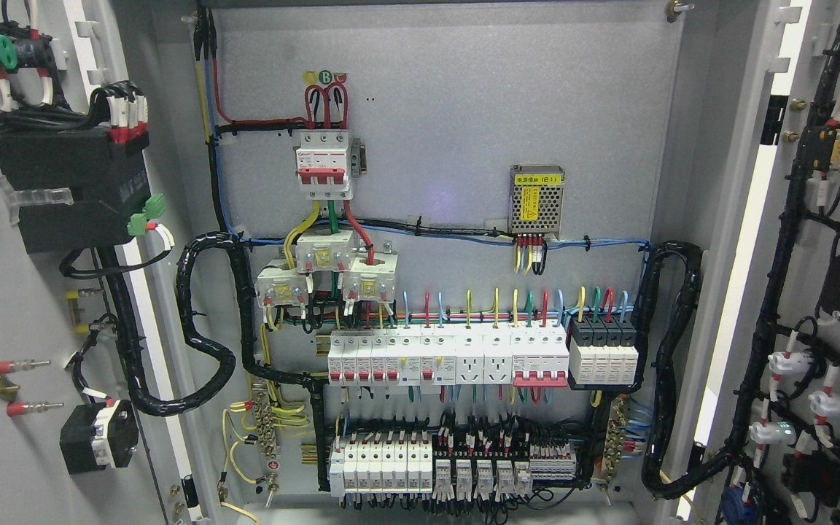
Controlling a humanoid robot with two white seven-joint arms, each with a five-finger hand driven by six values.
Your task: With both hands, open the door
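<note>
Left door (19,306) and right door (828,292) swung wide; cabinet breakers (449,357) exposed; hand state cannot tell.

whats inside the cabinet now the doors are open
On the back panel: a red-handled main breaker, a small mesh power supply, a breaker row and terminal blocks below, linked by coloured wires. Anything behind the panel is covered. No hand shows.

Head view, close, straight into open cabinet (434,182)
</note>
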